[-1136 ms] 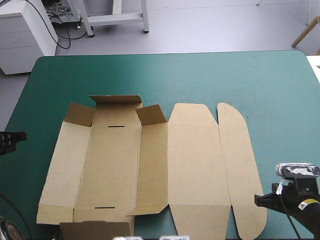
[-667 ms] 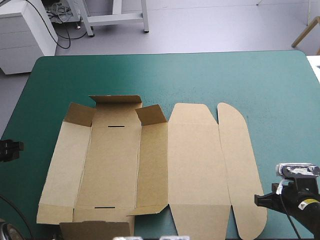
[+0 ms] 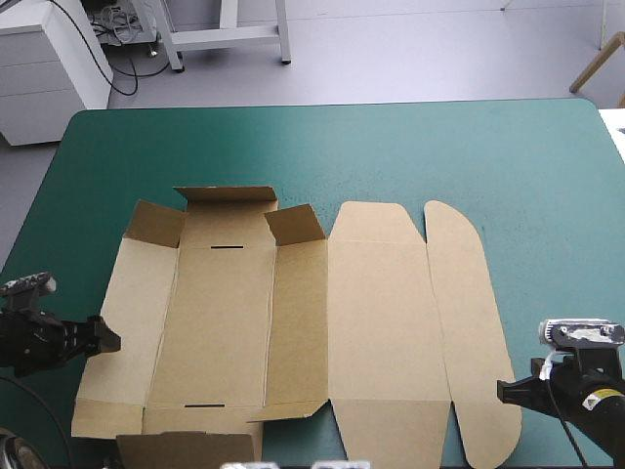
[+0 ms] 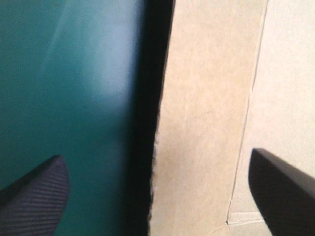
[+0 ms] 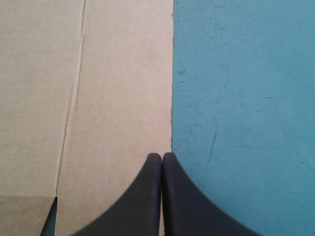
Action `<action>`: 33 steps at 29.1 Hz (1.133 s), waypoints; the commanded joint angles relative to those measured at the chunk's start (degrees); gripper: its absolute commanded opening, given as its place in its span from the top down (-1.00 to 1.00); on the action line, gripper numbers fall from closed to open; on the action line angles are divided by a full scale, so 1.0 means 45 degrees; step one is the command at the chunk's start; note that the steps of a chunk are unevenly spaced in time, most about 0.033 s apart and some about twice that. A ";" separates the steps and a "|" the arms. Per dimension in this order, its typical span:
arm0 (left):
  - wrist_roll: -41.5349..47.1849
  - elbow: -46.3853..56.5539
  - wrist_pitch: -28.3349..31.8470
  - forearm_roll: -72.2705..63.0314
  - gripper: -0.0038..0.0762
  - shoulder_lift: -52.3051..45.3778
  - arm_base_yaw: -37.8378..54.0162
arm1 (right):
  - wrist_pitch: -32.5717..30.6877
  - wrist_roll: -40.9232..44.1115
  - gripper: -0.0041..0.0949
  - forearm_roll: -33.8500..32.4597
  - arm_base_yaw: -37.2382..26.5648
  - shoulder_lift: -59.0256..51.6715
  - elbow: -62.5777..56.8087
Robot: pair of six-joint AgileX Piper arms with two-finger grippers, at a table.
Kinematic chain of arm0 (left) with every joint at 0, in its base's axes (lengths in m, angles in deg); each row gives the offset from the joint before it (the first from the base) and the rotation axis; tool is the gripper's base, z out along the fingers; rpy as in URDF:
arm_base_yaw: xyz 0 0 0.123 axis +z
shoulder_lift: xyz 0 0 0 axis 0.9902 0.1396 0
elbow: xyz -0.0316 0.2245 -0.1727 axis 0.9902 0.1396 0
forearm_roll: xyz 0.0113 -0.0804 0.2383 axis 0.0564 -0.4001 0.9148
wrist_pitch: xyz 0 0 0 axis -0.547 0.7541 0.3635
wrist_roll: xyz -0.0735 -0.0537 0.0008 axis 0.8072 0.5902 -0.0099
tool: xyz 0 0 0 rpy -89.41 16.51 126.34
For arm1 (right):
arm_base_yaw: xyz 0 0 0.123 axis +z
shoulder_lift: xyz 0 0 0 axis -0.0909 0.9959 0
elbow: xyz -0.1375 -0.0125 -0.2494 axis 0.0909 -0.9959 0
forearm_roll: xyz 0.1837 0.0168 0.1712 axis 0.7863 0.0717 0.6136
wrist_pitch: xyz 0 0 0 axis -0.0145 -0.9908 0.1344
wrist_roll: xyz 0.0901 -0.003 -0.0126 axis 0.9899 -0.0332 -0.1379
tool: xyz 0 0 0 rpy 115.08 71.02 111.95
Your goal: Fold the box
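from above, the box is lying flat and unfolded on the teal-green cover, left of the middle, with small flaps standing up at its far and near ends. my left gripper is sitting at the box's left edge; my right gripper is sitting just beside the rounded flap at the box's right end. along my left wrist, my fingers are standing wide apart, holding nothing, the box's left edge running between them, cover under one, board under the other. along my right wrist, my fingers are pressing together into one point, gripping nothing, right over the line where board is meeting cover.
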 commanded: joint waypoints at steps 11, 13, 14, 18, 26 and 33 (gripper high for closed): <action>-0.1780 0.1300 -0.0702 -0.2255 -0.81 0.0508 -0.0052 | 0.0640 -0.0128 0.96 0.0105 -0.0068 0.0073 0.0300; -0.1810 0.1300 -0.0888 -0.2336 -0.81 0.0568 -0.0052 | 0.0640 -0.0126 0.96 0.0129 -0.0068 0.0073 0.0300; -0.1810 0.1300 -0.0956 -0.2398 -0.81 0.0568 -0.0052 | 0.0640 -0.0126 0.96 0.0129 -0.0068 0.0073 0.0300; -0.1867 0.1300 -0.1493 -0.2633 -0.81 0.0568 -0.0052 | 0.0640 -0.0155 0.96 0.0129 -0.0068 0.0073 0.0300; -0.1867 0.1318 -0.1630 -0.2910 -0.81 0.0568 -0.0565 | 0.0619 -0.0184 0.96 0.0165 -0.0068 0.0073 0.0300; -0.1867 0.1318 -0.1630 -0.2836 -0.78 0.0568 -0.1306 | 0.0619 -0.0241 0.96 0.0199 -0.0068 0.0073 0.0300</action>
